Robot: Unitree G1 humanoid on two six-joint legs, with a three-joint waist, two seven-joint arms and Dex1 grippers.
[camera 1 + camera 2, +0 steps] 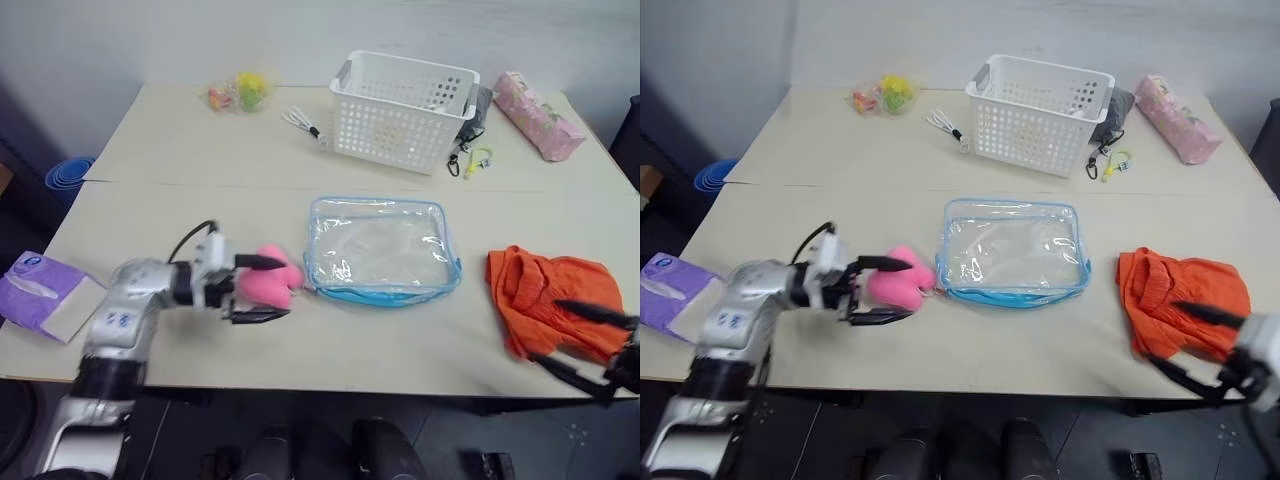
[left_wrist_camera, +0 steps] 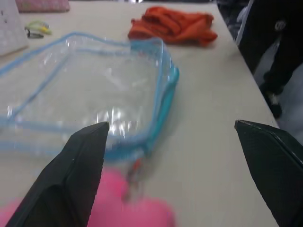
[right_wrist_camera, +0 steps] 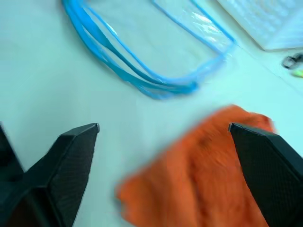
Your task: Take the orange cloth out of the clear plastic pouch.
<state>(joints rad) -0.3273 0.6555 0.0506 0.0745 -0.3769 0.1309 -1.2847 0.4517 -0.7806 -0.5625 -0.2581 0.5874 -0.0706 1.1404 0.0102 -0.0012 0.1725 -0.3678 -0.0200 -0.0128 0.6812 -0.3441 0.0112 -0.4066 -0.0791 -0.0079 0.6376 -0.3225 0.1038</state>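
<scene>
A beige table is standing against a pale wall, carrying a white perforated basket at the back. The clear plastic pouch is lying flat mid-table, looking empty. The orange cloth is lying crumpled on the table to its right, apart from it. The right gripper is hovering over the cloth's near edge, fingers spread wide, gripping nothing. The left gripper is spreading wide around a pink heart plush just left of the pouch, not clamping it.
</scene>
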